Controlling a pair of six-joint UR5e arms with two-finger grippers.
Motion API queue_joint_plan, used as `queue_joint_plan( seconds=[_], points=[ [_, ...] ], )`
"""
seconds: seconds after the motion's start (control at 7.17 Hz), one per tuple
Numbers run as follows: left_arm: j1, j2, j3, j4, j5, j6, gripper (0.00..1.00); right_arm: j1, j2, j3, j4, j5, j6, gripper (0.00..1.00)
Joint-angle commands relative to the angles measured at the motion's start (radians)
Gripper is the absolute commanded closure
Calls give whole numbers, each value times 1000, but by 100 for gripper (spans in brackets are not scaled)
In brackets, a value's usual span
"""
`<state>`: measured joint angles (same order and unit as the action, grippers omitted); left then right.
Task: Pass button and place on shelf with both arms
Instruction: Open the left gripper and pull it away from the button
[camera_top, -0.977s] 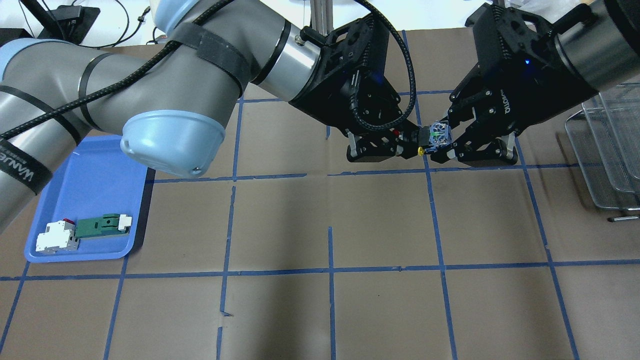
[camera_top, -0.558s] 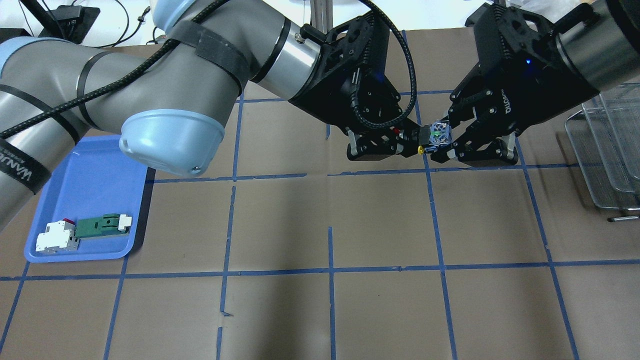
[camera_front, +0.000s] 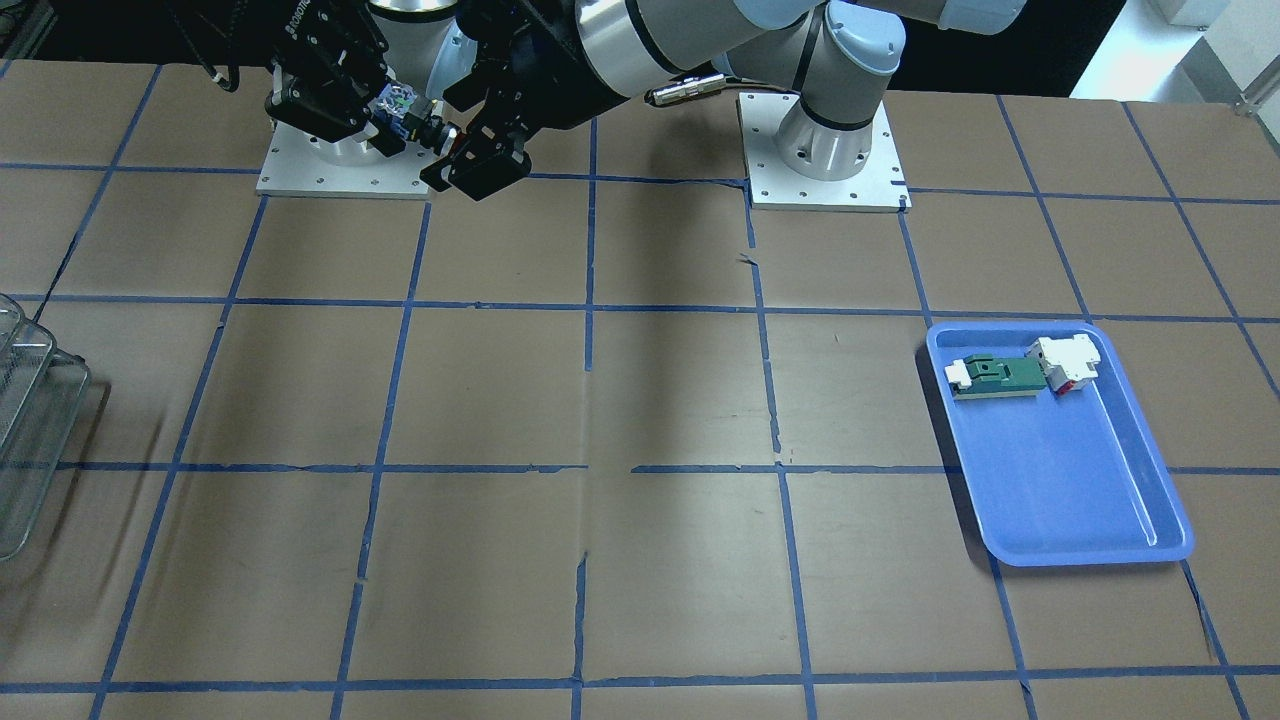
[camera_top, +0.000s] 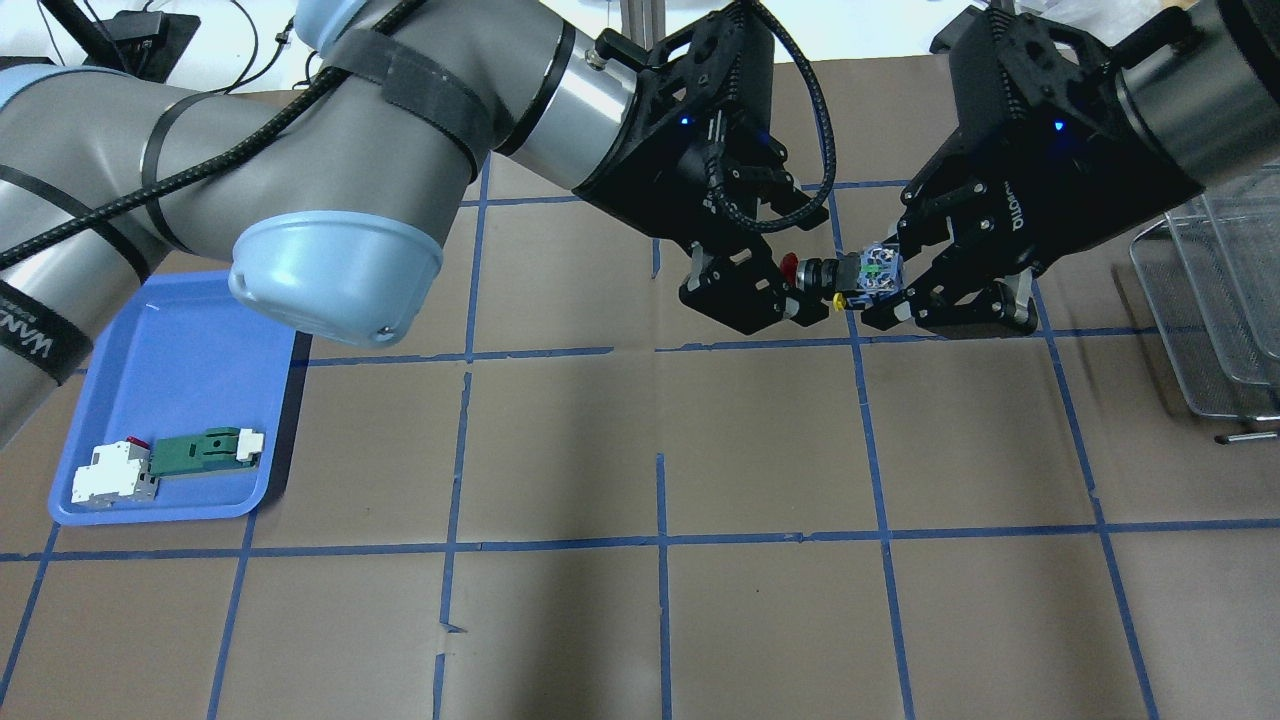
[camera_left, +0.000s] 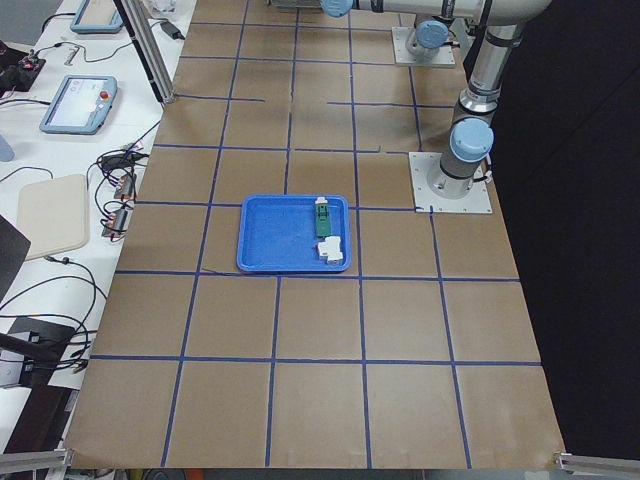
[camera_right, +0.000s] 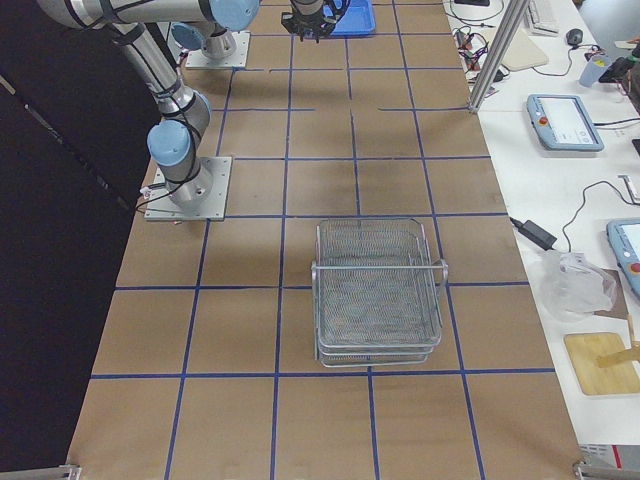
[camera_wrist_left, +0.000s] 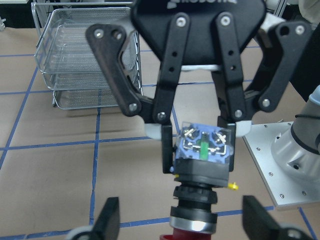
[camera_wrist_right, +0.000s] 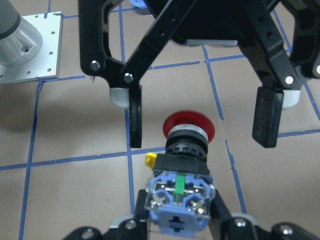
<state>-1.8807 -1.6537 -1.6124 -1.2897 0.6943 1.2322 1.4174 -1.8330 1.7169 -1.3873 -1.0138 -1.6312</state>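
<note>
Pinching button (camera_top: 852, 272) by its base with right pincer (camera_wrist_left: 202, 150), upper centre, left pincer (camera_wrist_right: 200, 124) spread clear of cap to finish the handoff.

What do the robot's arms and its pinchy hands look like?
The left arm and right arm are fat silver-grey tubes with round light-blue caps at the joints. A black braided cable runs along the left one, held by black straps. The left gripper and right gripper are black, built of bars and bolts, with two fingers each and a tiny blue light.
</note>
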Motion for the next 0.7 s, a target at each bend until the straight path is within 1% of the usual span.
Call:
queue_joint_plan(
  seconds=[0.0,0.14,0.28,0.42,0.56],
  points=[
    [11,29,5,1,26,-71,0,0,-5,1,1,-23,10,100],
    [35,49,20,0,87,-103,0,-8,-15,0,-1,-87,10,100],
    [54,69,38,-19,205,-137,1,-23,-14,-2,-13,-154,10,100],
    [72,90,55,-29,305,-211,1,-78,-11,-2,-24,-189,10,100],
    [93,97,52,-54,389,-309,0,-189,-8,-2,-26,-187,-13,100]
  ],
)
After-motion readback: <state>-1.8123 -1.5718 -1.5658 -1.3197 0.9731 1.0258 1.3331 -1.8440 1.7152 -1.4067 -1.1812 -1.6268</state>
